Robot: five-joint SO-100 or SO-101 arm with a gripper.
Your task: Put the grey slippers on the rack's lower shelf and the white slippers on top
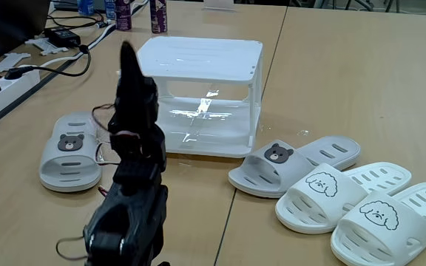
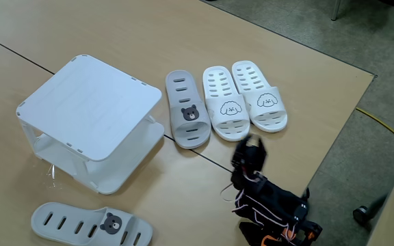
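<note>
Grey slippers [image 1: 70,151] | on table, well apart from fingers [image 1: 127,52] | fingers' spread: cannot tell

Power strip [image 1: 6,83], bottles [image 1: 140,13] (table's far edge).

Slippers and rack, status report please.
Pincer raised, holding nothing. Rack empty. Grey slippers split either side of it; white slippers paired on table. Nothing blocking.

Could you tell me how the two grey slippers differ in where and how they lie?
One grey slipper lies right beside the white slippers, parallel to them; the other grey slipper lies alone on the far side of the rack. In a fixed view, the first lies lengthwise up the picture, the second crosswise. Both sit flat on the table, soles down, bear faces up, outside the rack.
</note>
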